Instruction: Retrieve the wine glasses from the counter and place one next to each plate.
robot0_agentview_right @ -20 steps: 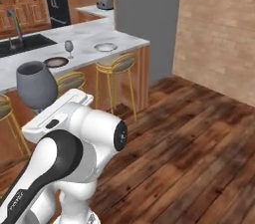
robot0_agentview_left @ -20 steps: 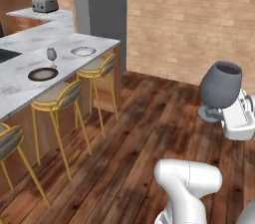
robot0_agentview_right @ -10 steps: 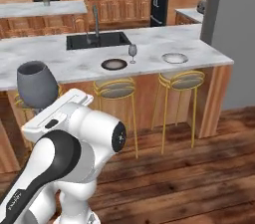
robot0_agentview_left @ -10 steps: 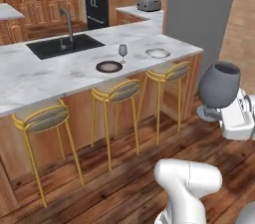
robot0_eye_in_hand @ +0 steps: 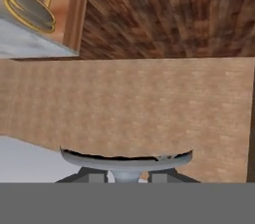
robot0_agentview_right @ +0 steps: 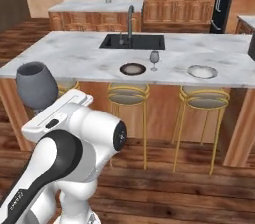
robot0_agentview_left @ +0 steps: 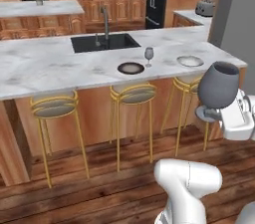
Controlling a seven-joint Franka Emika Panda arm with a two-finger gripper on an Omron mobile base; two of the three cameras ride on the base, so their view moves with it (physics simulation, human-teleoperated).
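Note:
My gripper point(robot0_agentview_left: 213, 114) is shut on a smoky-grey wine glass point(robot0_agentview_left: 219, 84), held upright off the floor at the right of the left base view. The right base view has that glass point(robot0_agentview_right: 36, 86) at the left, above the white arm. In the hand view its round foot point(robot0_eye_in_hand: 126, 159) sits just above my gripper point(robot0_eye_in_hand: 127, 176). The second wine glass point(robot0_agentview_left: 149, 55) point(robot0_agentview_right: 155, 58) stands on the island beside the dark brown plate point(robot0_agentview_left: 131, 68) point(robot0_agentview_right: 133, 68). The light plate point(robot0_agentview_left: 190, 61) point(robot0_agentview_right: 202, 71) lies further right with no glass by it. The short counter point(robot0_agentview_left: 189, 17) carries a toaster point(robot0_agentview_left: 204, 7).
The long marble island point(robot0_agentview_left: 45, 66) with a black sink point(robot0_agentview_left: 104, 42) and a faucet point(robot0_agentview_right: 130, 19) runs across in front. Three gold stools point(robot0_agentview_left: 130, 93) stand under its edge. A grey pillar point(robot0_agentview_left: 238, 9) rises at the right. Wooden floor lies between me and the stools.
The whole picture has shifted because the base has turned toward the island, which now lies straight ahead. The glass stays in my gripper, held the same way.

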